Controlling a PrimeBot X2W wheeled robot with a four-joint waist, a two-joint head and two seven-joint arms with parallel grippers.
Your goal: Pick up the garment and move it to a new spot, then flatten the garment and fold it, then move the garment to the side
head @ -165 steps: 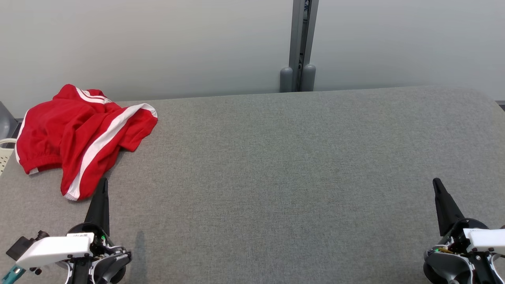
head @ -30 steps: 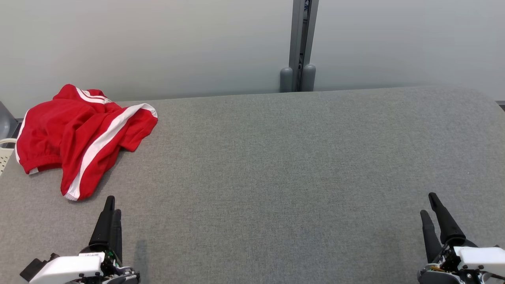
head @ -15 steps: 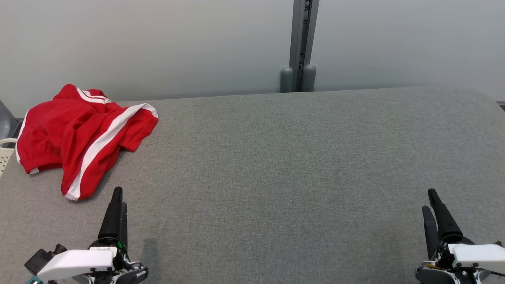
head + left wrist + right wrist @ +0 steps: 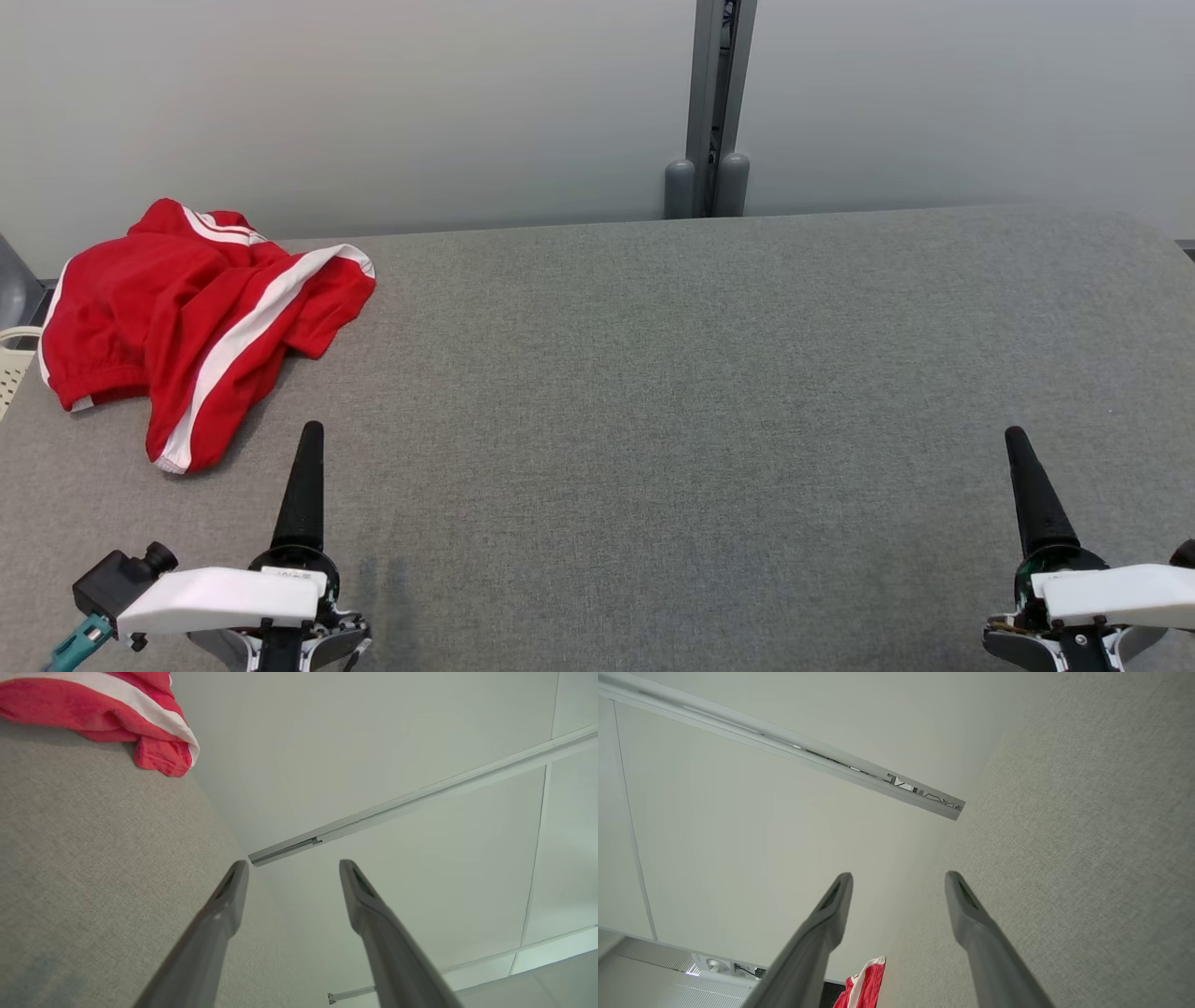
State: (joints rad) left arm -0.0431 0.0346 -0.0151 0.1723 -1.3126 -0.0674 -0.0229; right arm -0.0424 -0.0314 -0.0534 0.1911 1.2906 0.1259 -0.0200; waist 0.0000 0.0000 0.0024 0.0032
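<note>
The garment (image 4: 187, 317) is a pair of red shorts with white side stripes, lying crumpled at the far left of the grey table (image 4: 653, 373). Its edge also appears top left in the left wrist view (image 4: 93, 709) and low in the right wrist view (image 4: 864, 984). My left gripper (image 4: 311, 434) hovers near the front left, just right of and in front of the garment's lowest tip, apart from it. Its jaws (image 4: 294, 868) stand open and empty. My right gripper (image 4: 1015, 439) is at the front right, far from the garment, also open with nothing between its fingers (image 4: 899, 877).
A pale wall runs behind the table, with a grey post (image 4: 707, 112) at the back middle. A white basket rim (image 4: 9, 359) pokes in at the left edge beside the garment. The table's wide middle and right are bare cloth.
Both grippers have opened wider and turned, so each now appears as a single finger in the head view. The left gripper has moved right and forward; the right one has reached slightly forward. The garment has not moved.
</note>
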